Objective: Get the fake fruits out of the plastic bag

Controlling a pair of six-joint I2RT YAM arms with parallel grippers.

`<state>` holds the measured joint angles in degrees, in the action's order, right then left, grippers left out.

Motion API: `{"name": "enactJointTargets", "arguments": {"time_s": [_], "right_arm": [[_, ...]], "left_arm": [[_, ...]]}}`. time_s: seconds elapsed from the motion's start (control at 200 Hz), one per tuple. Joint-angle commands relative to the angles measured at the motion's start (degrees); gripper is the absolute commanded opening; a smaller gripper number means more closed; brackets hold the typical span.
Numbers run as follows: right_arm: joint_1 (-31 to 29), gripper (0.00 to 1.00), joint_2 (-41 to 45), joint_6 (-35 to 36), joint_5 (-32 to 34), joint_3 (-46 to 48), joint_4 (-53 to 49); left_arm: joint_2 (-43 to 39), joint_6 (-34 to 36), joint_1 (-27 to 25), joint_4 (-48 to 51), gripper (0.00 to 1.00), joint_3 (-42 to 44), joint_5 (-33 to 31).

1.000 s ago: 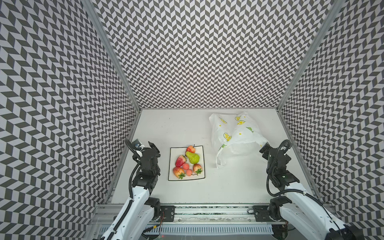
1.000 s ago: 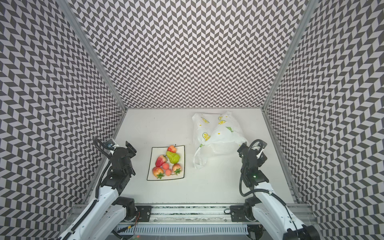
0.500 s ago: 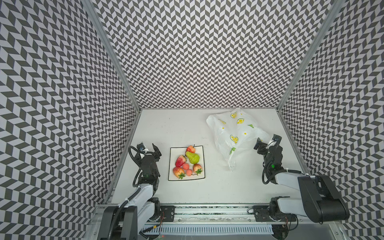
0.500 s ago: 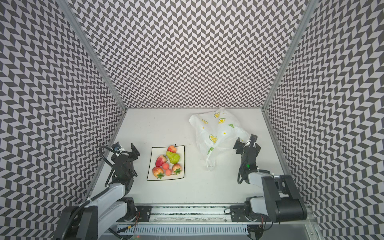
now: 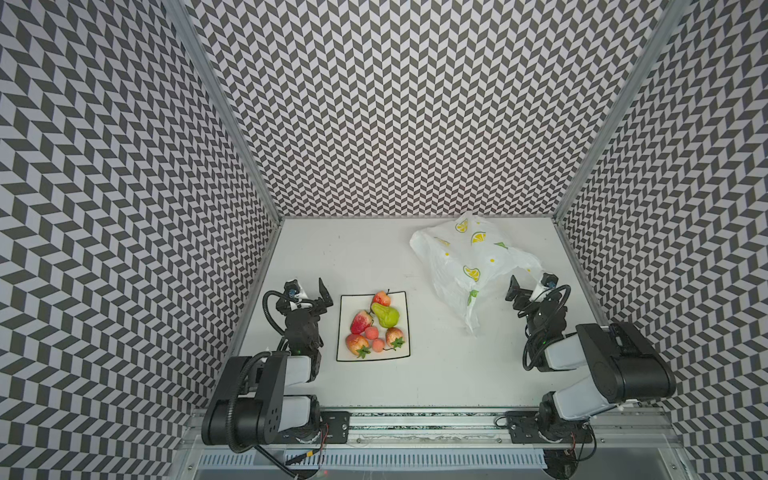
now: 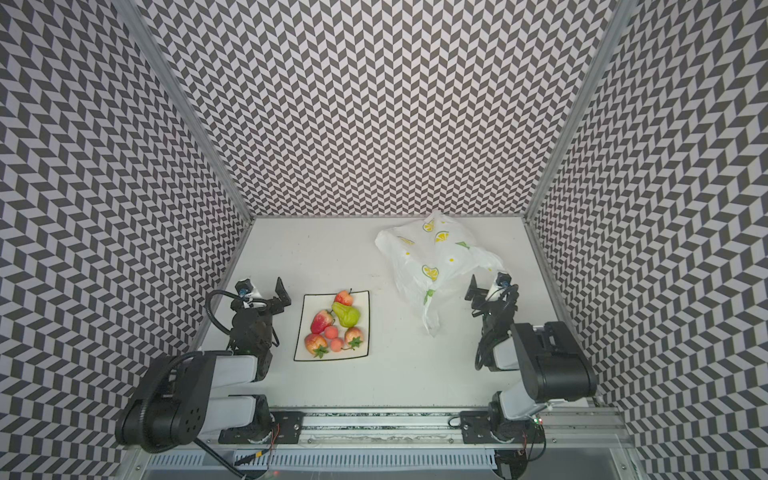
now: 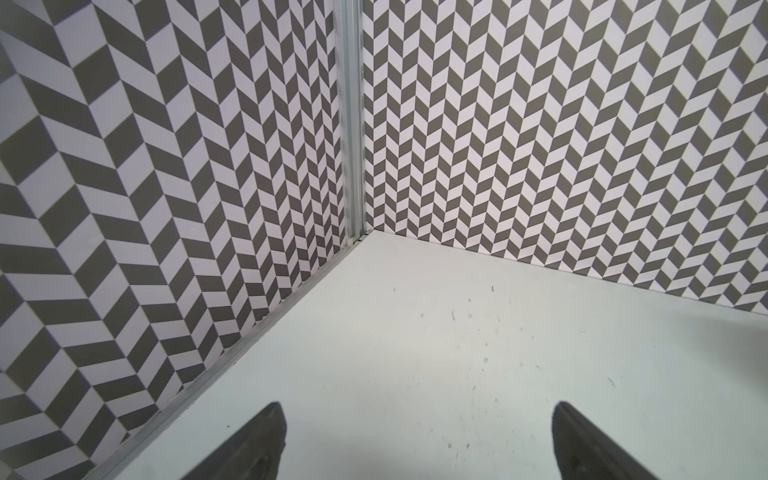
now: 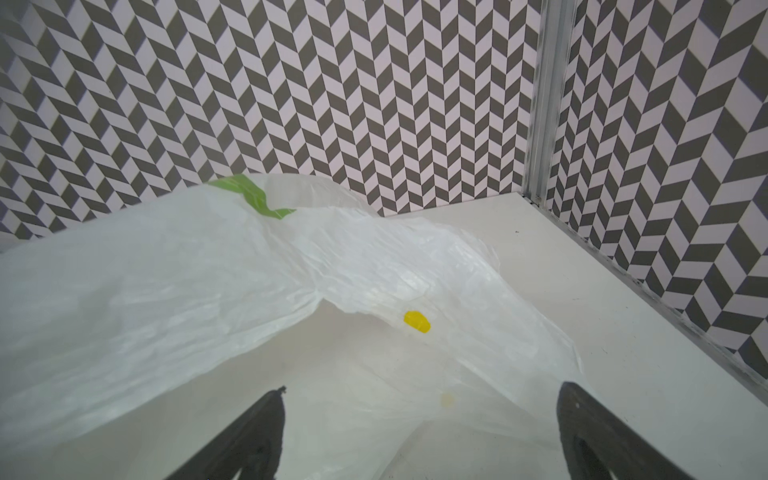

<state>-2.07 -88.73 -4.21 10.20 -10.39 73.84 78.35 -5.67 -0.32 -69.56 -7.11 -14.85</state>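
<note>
The fake fruits [image 5: 374,328], several red-yellow strawberries, a green pear [image 6: 347,316] and two orange balls, lie together on a square white plate [image 5: 345,301]. The plastic bag [image 5: 469,262], white with lemon prints, lies crumpled at the back right in both top views. My left gripper [image 5: 307,291] stands open just left of the plate, with only bare table between its fingers [image 7: 266,440]. To the right of the bag is my right gripper [image 5: 530,284], also open. In the right wrist view the thin edge of the bag [image 8: 208,291] lies between its fingers [image 8: 257,436], ungripped.
Zigzag-patterned walls [image 5: 395,124] close in the white table [image 5: 436,374] on three sides. A metal rail [image 5: 415,419] with both arm bases runs along the front. Both arms are folded low near the front corners.
Both arms have folded back and down toward the front rail. The left gripper has opened wider. The bag has shifted a little and still lies crumpled.
</note>
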Motion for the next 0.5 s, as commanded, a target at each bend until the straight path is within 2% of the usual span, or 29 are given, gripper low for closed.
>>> {"name": "enactJointTargets", "arguments": {"time_s": [0.0, 0.11, 0.22, 0.3, 0.406, 0.496], "right_arm": [[0.22, 0.99, -0.61, 0.98, -0.7, -0.23, 6.47], [0.22, 0.99, -0.67, 1.07, -0.71, -0.5, 6.18], [0.23, 0.99, -0.77, 1.04, -0.75, -0.59, 5.9], [0.22, 0.99, -0.83, 1.04, -0.66, -0.81, 5.69], [0.22, 0.99, -0.84, 1.04, -0.62, -0.86, 5.54], [0.18, 0.99, -0.88, 1.05, -0.55, -0.94, 5.41]], "left_arm": [[6.18, 0.7, 0.33, -15.77, 1.0, 2.5, 3.11], [11.71, 1.01, 0.25, -19.38, 1.0, 1.03, 1.94], [8.88, 0.84, -0.6, -8.08, 1.0, -2.53, 1.1], [10.93, 2.61, -1.46, -8.68, 1.0, -4.06, 0.85], [10.17, 3.22, -2.69, -3.02, 1.0, -6.28, -0.57], [11.02, 3.56, -2.83, -5.14, 1.0, -5.96, -0.7]]}}
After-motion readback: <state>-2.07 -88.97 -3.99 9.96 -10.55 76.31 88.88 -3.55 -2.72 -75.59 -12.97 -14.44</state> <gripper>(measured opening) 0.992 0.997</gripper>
